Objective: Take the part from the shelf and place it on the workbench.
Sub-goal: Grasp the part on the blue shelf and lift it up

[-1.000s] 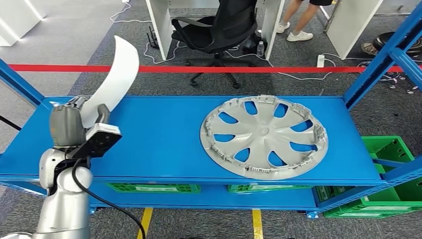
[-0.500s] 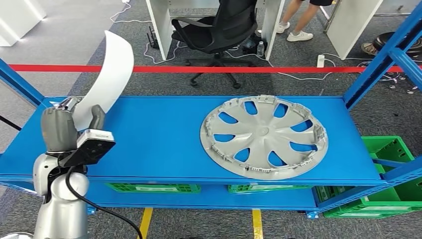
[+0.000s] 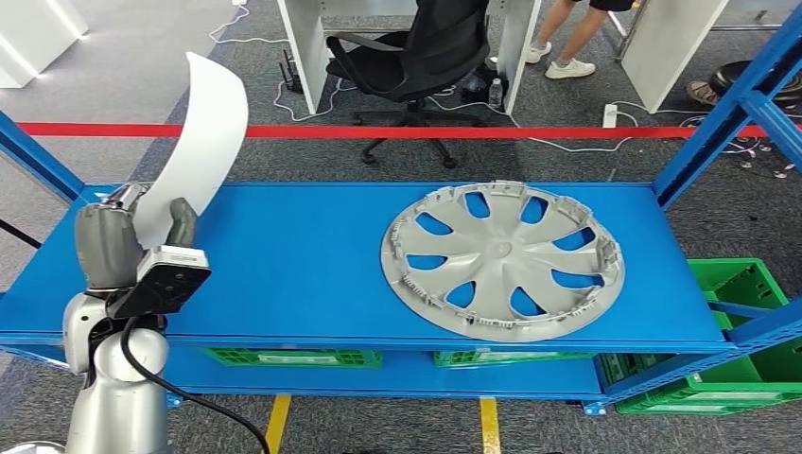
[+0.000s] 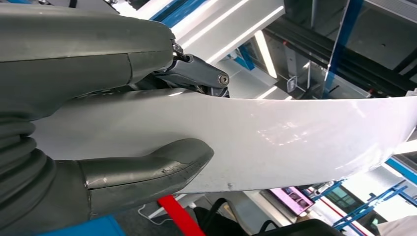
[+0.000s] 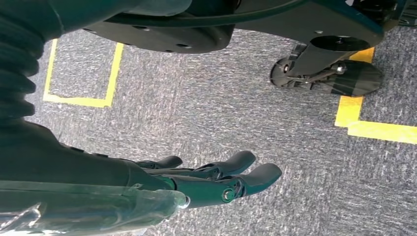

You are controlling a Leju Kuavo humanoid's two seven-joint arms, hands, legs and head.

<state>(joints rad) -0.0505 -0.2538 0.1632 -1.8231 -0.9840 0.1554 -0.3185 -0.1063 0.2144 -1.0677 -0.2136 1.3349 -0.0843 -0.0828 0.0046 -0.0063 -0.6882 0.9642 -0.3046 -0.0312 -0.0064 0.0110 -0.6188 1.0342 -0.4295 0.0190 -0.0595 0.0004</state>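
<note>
- The left hand point(image 3: 128, 236) grips a long, curved white plastic panel point(image 3: 203, 132) at its lower end, at the near left corner of the blue metal shelf point(image 3: 303, 265).
- The panel rises from the hand, clear of the shelf surface, and arcs up and away toward the far side.
- In the left wrist view the thick grey thumb point(image 4: 147, 169) presses one face of the panel point(image 4: 295, 140) while the darker fingers point(image 4: 196, 73) close over the opposite face.
- A round grey plastic wheel cover point(image 3: 501, 260) lies flat on the right half of the shelf, inner ribbed side up, well apart from the panel.
- The right hand point(image 5: 216, 179) hangs over grey carpet with yellow floor markings point(image 5: 378, 130), fingers apart and holding nothing.
- Beyond the shelf a red tape line point(image 3: 426, 131) crosses the floor, with a black office chair point(image 3: 416, 57) behind it.
- Green plastic crates point(image 3: 747, 293) sit below the shelf at the right.
</note>
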